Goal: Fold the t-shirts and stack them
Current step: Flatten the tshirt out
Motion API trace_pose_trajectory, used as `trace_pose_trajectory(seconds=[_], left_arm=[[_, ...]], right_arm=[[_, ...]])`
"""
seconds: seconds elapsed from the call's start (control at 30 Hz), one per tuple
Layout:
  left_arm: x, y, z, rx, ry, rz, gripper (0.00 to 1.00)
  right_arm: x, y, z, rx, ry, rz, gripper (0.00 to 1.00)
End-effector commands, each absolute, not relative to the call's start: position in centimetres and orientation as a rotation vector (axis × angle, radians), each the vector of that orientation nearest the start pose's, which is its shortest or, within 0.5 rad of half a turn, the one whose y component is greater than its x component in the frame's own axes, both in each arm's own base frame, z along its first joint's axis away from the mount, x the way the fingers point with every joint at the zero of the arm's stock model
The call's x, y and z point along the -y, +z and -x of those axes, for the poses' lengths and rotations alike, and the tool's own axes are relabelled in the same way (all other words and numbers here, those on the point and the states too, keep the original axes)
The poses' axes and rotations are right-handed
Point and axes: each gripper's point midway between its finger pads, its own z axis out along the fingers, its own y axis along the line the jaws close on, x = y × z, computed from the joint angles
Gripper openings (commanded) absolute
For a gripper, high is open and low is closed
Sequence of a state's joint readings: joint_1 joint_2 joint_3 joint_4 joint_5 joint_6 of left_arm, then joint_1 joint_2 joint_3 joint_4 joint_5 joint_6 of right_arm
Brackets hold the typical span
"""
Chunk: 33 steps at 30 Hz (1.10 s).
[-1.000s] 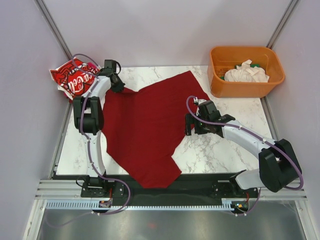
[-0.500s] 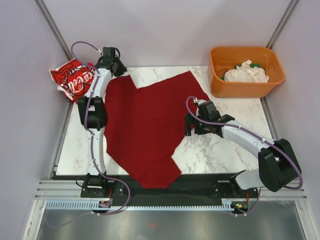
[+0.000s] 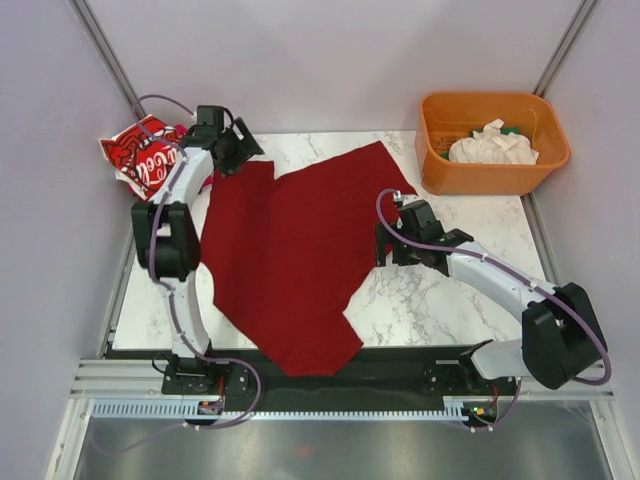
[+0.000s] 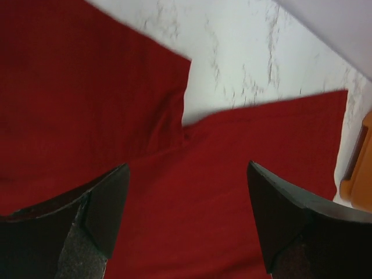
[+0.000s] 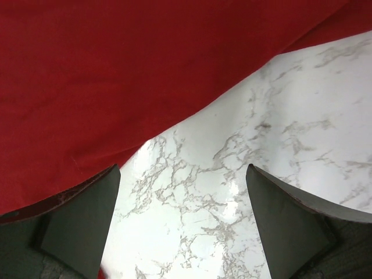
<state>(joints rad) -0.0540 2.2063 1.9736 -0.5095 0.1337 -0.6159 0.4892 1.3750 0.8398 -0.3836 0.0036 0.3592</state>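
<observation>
Table: the marble table [image 3: 440,300] fills the middle of the top view, with bare stone showing at the lower right and along the upper edge.
Dark red t-shirt: the dark red t-shirt [image 3: 290,250] lies spread and mostly flat across the centre-left of the table. Its lower corner hangs over the near edge at the bottom of the frame, and one sleeve reaches toward the upper left.
Orange tub: the orange tub [image 3: 490,178] sits at the upper right, close beside the spread cloth.
Bright red tee: the bright red tee [image 3: 145,160] with white lettering lies bunched at the upper left corner, off the table's left edge.
White tee: the white tee [image 3: 492,146] lies crumpled inside the tub.
Left gripper: the left gripper [image 3: 240,150] hovers at the upper left over the sleeve. Its jaws are spread wide with nothing between them, and the cloth lies loose beneath.
Right gripper: the right gripper [image 3: 385,245] sits at centre right, just beside the shirt's right edge. Its jaws are fully apart and hold nothing, with marble showing between them.
Step in hand: probably laying the dark red shirt out flat before the first fold.
Next move: likely each arm needs to pinch an edge or sleeve on its own side and carry it inward. The overhanging lower corner may need pulling onto the table first.
</observation>
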Motion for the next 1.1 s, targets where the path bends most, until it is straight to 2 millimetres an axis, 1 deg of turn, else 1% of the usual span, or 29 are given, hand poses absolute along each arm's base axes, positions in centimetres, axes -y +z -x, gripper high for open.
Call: trace_pose_trajectory(seconds=[0.0, 0.03, 0.07, 0.1, 0.13, 0.17, 0.2, 0.23, 0.27, 0.33, 0.37, 0.43, 0.47, 0.5, 0.53, 0.57, 0.63, 0.67, 0.7, 0.73, 0.77, 0.8, 0.83, 0.87, 0.9, 0.93, 0.97, 1.0, 1.07], left_arm=[[7.3, 21.0, -53.5, -2.177, -0.482, 0.544, 0.88], [7.9, 18.0, -51.0, -2.259, -0.473, 0.553, 0.88], [8.4, 18.5, -49.4, -2.263, -0.479, 0.539, 0.88], [9.1, 17.6, -48.1, -2.293, -0.48, 0.529, 0.88], [10.4, 14.7, -45.6, -2.377, -0.474, 0.513, 0.88], [10.9, 13.6, -44.4, -2.411, -0.471, 0.503, 0.88], [11.4, 13.2, -43.1, -2.432, -0.473, 0.489, 0.88], [12.6, 10.6, -40.9, -2.508, -0.493, 0.464, 0.87], [13.5, 10.8, -41.9, -2.444, -0.546, 0.474, 0.86], [14.6, 8.3, -40.6, -2.506, -0.569, 0.478, 0.84], [14.6, 7.6, -40.3, -2.524, -0.566, 0.489, 0.83], [14.4, 5.8, -39.4, -2.566, -0.546, 0.52, 0.8], [14.3, 5.5, -39.2, -2.57, -0.534, 0.524, 0.8], [13.9, 5.2, -39.0, -2.571, -0.511, 0.532, 0.79], [13.7, 4.9, -38.5, -2.577, -0.495, 0.527, 0.78], [13.4, 4.9, -38.4, -2.575, -0.482, 0.533, 0.77], [13.3, 4.5, -37.4, -2.587, -0.468, 0.529, 0.76], [13.4, 4.9, -37.2, -2.578, -0.469, 0.52, 0.75], [13.2, 4.9, -36.9, -2.574, -0.449, 0.521, 0.75], [13.3, 4.4, -36.0, -2.589, -0.439, 0.521, 0.75], [13.2, 5.1, -35.8, -2.568, -0.439, 0.521, 0.75], [13.1, 4.8, -34.9, -2.576, -0.437, 0.527, 0.75], [13.1, 5.1, -34.5, -2.572, -0.444, 0.523, 0.75], [13.4, 6.5, -34.2, -2.543, -0.488, 0.504, 0.75], [13.5, 6.9, -33.6, -2.544, -0.508, 0.492, 0.75], [13.6, 7.7, -33.2, -2.533, -0.533, 0.476, 0.75], [13.9, 8.7, -32.8, -2.517, -0.563, 0.453, 0.75], [13.7, 10.6, -32.6, -2.469, -0.574, 0.413, 0.75], [13.2, 12.2, -31.6, -2.455, -0.561, 0.376, 0.76]], right_arm=[[-14.8, 9.9, -29.9, -2.426, 0.248, 0.027, 0.98], [-14.7, 10.0, -30.2, -2.419, 0.246, 0.009, 0.98], [-14.6, 10.2, -30.7, -2.411, 0.252, -0.023, 0.98], [-14.6, 10.1, -30.9, -2.416, 0.251, -0.033, 0.98], [-14.4, 9.3, -31.1, -2.442, 0.238, -0.047, 0.98], [-14.1, 9.0, -31.4, -2.451, 0.234, -0.073, 0.98], [-14.0, 9.0, -31.9, -2.452, 0.228, -0.091, 0.98], [-13.7, 8.3, -32.0, -2.47, 0.216, -0.105, 0.98], [-13.1, 8.1, -32.4, -2.47, 0.204, -0.132, 0.98], [-12.2, 7.6, -33.0, -2.474, 0.173, -0.17, 0.98], [-11.1, 7.4, -33.6, -2.464, 0.159, -0.219, 0.98], [-10.2, 7.1, -34.0, -2.463, 0.18, -0.27, 0.98], [-9.1, 7.3, -34.7, -2.44, 0.184, -0.316, 0.96], [-8.7, 7.2, -34.8, -2.43, 0.186, -0.342, 0.93], [-8.3, 7.2, -35.1, -2.419, 0.19, -0.361, 0.87], [-7.5, 7.2, -35.6, -2.399, 0.185, -0.396, 0.81], [-7.1, 6.4, -36.0, -2.407, 0.185, -0.426, 0.77], [-6.8, 6.4, -36.6, -2.392, 0.187, -0.449, 0.73], [-6.8, 5.3, -36.8, -2.417, 0.178, -0.46, 0.72], [-6.9, 4.8, -37.1, -2.422, 0.183, -0.465, 0.71], [-6.8, 4.7, -37.6, -2.42, 0.183, -0.476, 0.68], [-6.8, 3.7, -37.6, -2.444, 0.174, -0.479, 0.65], [-6.9, 3.4, -37.9, -2.438, 0.178, -0.488, 0.56], [-6.9, 3.1, -38.2, -2.438, 0.178, -0.494, 0.53], [-6.8, 2.3, -38.2, -2.456, 0.165, -0.496, 0.52], [-6.8, 2.2, -38.5, -2.451, 0.167, -0.499, 0.52], [-6.8, 2.1, -38.8, -2.448, 0.169, -0.502, 0.54], [-6.9, 1.5, -39.0, -2.457, 0.169, -0.502, 0.56], [-7.1, 1.1, -39.5, -2.458, 0.18, -0.502, 0.59]])
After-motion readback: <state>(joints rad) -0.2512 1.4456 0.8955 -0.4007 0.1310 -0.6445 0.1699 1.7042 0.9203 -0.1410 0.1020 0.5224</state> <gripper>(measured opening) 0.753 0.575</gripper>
